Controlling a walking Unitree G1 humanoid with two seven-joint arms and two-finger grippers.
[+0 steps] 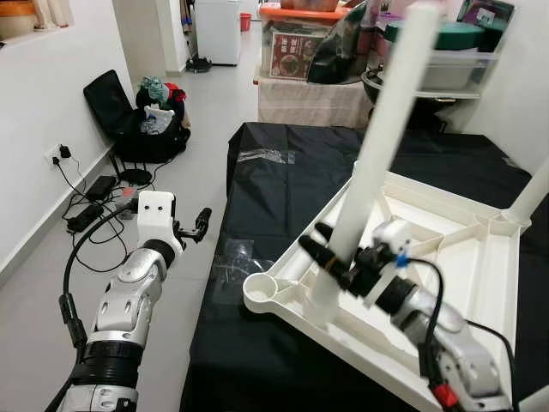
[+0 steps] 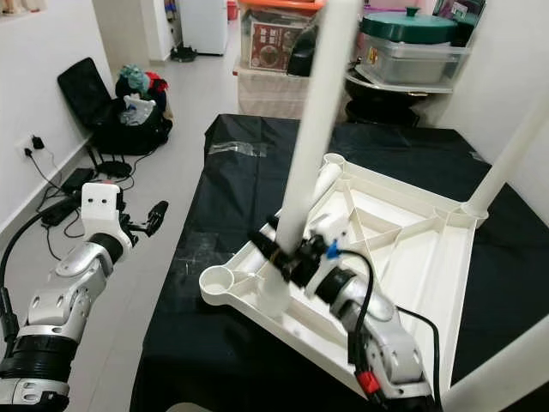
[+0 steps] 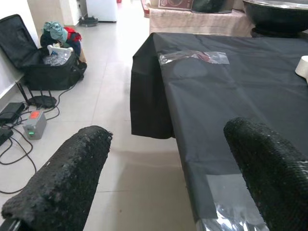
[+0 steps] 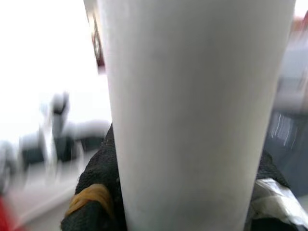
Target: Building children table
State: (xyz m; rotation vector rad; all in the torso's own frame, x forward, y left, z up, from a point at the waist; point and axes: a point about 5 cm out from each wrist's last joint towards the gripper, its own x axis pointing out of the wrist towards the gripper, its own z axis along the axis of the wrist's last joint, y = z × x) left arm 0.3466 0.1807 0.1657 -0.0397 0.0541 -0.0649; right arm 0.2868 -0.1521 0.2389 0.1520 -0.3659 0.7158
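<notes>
The right gripper [image 1: 336, 257] held the long white plastic leg [image 1: 377, 146] tight in its fingers, in the air above the upside-down white tabletop [image 1: 455, 257], and should first bring the leg's end over to an empty corner socket; the left gripper [image 1: 199, 225] waited wide apart.

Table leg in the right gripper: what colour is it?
White; the leg shows best in the left eye view, held by the right gripper.
</notes>
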